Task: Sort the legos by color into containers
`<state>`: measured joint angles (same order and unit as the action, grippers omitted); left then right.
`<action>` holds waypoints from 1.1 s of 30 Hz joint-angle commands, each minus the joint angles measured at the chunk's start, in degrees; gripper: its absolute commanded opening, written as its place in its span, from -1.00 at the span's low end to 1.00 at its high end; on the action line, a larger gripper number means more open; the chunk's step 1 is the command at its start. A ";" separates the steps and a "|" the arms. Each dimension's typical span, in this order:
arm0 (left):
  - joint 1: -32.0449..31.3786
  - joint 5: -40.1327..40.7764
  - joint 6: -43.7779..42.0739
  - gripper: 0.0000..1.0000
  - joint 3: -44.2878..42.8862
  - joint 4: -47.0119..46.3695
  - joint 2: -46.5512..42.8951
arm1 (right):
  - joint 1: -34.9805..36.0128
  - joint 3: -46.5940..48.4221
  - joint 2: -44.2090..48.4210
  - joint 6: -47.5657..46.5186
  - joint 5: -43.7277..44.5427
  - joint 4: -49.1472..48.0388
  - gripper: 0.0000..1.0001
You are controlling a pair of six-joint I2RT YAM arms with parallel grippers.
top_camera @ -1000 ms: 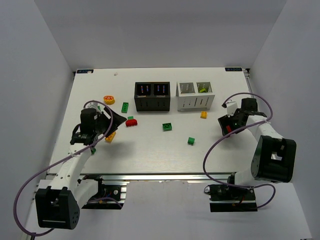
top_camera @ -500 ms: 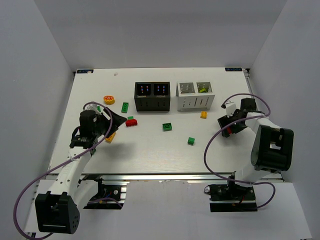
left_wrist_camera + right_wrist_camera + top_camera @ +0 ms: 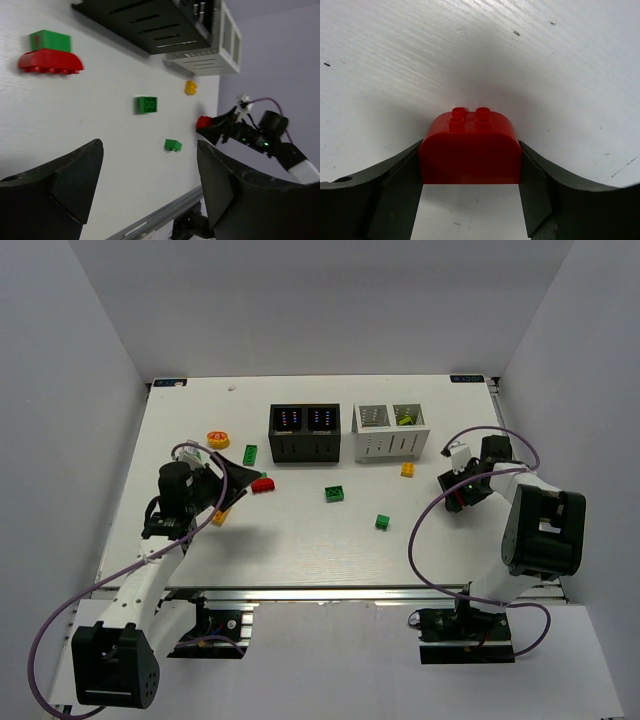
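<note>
L pincer [image 3: 149, 165] edged twd red-green lego pair [image 3: 50, 54], spread — R pincer [image 3: 470, 167] seemingly pinching red lego [image 3: 470, 147].

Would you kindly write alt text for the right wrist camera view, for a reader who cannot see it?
A red rounded lego brick with four studs on top sits on the white table, between the two dark fingers of the right gripper, which appear to touch both its sides.
</note>
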<state>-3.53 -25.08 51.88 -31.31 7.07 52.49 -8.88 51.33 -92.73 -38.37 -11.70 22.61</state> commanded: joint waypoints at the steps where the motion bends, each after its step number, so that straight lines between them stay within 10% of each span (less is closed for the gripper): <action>1: 0.10 -6.20 3.49 0.68 1.07 -9.33 -0.90 | -0.43 1.66 0.26 -4.60 -1.82 2.87 -0.04; 12: -15.42 -7.62 6.66 0.69 -2.61 -21.12 7.62 | 2.98 5.80 18.54 -32.98 -34.59 27.29 -0.50; 33: -36.54 -6.39 4.20 0.69 -18.87 -26.94 30.21 | 28.66 6.85 28.22 -22.72 -33.65 18.00 -0.75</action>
<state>-38.50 -31.94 57.87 -47.27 -19.70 82.32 18.92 56.42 -64.66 -63.86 -45.01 43.64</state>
